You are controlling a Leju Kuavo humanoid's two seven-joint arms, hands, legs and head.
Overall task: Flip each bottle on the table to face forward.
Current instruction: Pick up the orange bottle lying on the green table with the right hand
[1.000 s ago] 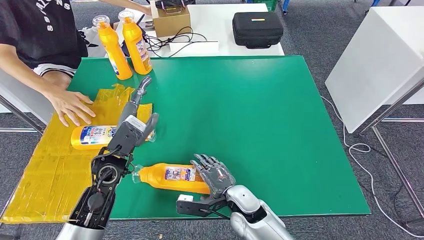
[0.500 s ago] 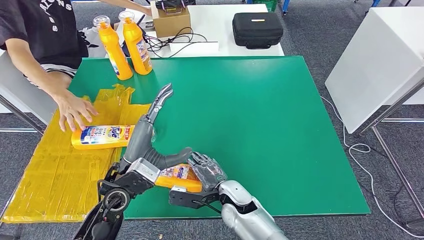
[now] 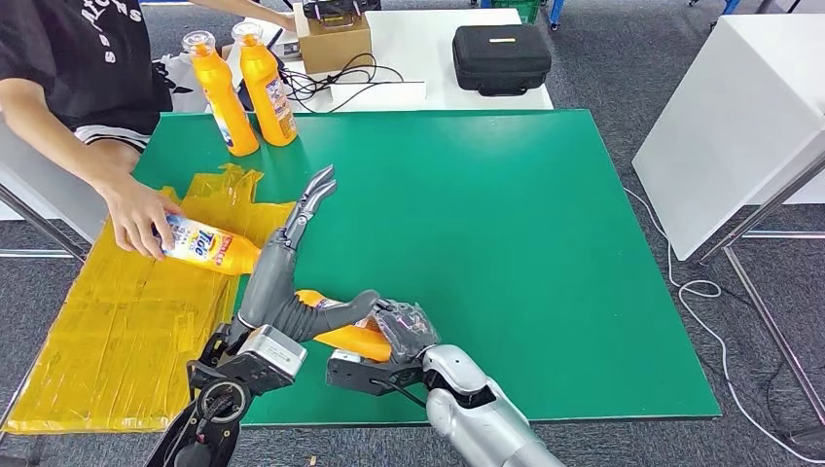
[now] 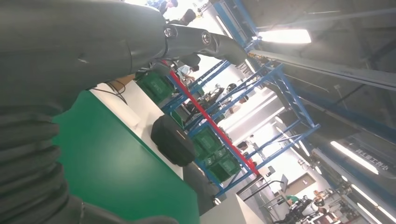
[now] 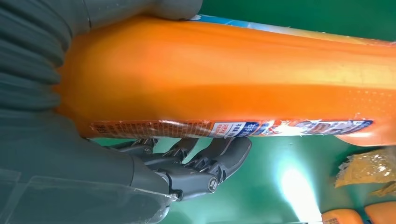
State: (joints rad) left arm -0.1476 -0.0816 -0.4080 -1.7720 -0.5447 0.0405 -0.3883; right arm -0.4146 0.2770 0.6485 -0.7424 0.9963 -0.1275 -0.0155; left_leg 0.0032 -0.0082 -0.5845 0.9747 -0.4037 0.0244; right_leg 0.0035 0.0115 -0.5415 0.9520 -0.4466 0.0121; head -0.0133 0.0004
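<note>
Right robot hand (image 3: 407,329) grips a lying orange plastic detergent bottle (image 3: 342,336) near the front edge of the green-topped counter (image 3: 506,224); in the right wrist view its dark fingers (image 5: 205,158) curl under the bottle body, thumb over the other side, label edge showing. Left robot hand (image 3: 292,263) is beside it to the left, fingers spread and pointing away from the robot, thumb in the air above the same bottle; holds nothing, so open. Further left of the left robot hand lies a crinkled yellow plastic sheet (image 3: 107,331), where a person's hand (image 3: 136,219) holds a second orange bottle with blue-white label (image 3: 206,246), tilted. Well beyond the left robot hand, at the far left corner, two upright orange bottles with clear caps (image 3: 243,88) stand side by side. Black zip case (image 3: 501,56) on a white table (image 3: 428,39) behind.
</note>
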